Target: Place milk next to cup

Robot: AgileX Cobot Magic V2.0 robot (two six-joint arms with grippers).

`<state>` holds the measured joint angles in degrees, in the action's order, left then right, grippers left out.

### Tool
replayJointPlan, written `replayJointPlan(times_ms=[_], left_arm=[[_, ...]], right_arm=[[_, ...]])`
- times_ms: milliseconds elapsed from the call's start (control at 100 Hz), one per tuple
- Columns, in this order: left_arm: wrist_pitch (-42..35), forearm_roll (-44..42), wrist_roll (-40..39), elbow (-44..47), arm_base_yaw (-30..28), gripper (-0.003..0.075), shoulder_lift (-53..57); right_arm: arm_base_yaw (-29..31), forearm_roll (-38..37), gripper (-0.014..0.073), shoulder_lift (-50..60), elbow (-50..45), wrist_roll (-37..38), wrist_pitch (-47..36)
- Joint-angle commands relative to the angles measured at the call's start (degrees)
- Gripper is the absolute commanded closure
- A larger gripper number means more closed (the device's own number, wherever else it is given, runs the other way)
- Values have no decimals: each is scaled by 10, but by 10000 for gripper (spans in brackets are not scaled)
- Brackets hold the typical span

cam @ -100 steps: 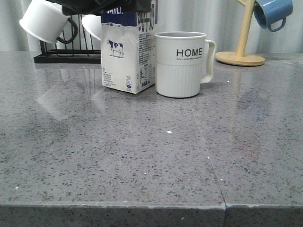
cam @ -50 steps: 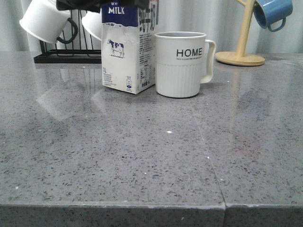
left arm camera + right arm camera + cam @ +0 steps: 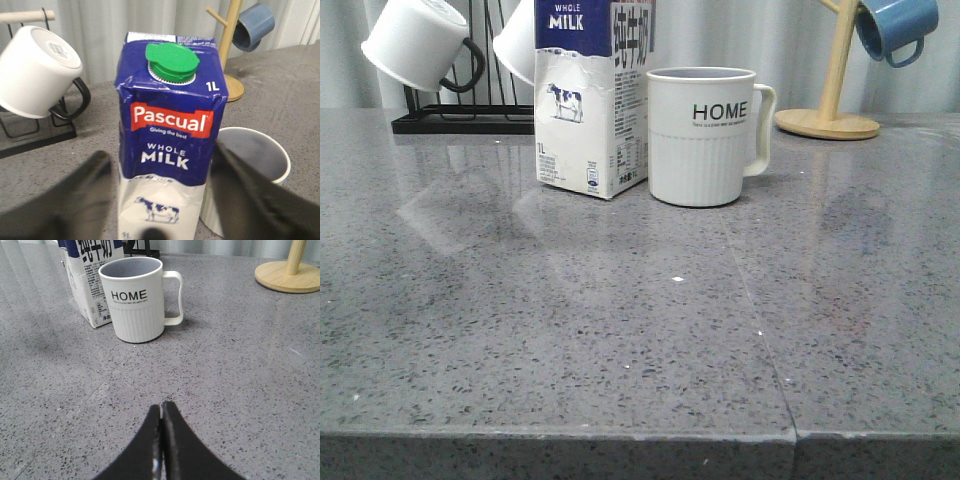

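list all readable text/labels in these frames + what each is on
"HOME": white ribbed ceramic mug.
"Pascual", "Giving the best", "WHOLE MILK", "1L": blue-topped white milk carton.
Carton's side panel fine print: too small to read.
Sticker under the plain white mug on the black rack: blurred.
Blue mug: no text visible.

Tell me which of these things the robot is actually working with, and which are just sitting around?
Part of the job: milk carton, HOME mug, open left gripper.
Just sitting around: white mugs on the black rack, blue mug on the wooden stand, shut right gripper.
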<state>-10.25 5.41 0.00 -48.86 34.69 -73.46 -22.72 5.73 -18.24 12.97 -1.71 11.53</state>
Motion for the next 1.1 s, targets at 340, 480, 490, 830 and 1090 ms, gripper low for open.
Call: replayJointPlan(times_ms=[340, 480, 490, 830, 1090], left_arm=[[43, -5, 0, 85, -137, 741, 167], [74, -27, 0, 125, -183, 741, 229], [77, -29, 0, 129, -185, 741, 232], [154, -45, 0, 215, -253, 741, 410], [205, -45, 0, 274, -264, 741, 556]], right_arm=[[1, -4, 659, -3, 15, -2, -42], [1, -4, 659, -3, 15, -2, -42], [1, -4, 659, -3, 15, -2, -42], [1, -4, 659, -3, 15, -2, -42], [1, -4, 659, -3, 15, -2, -42]])
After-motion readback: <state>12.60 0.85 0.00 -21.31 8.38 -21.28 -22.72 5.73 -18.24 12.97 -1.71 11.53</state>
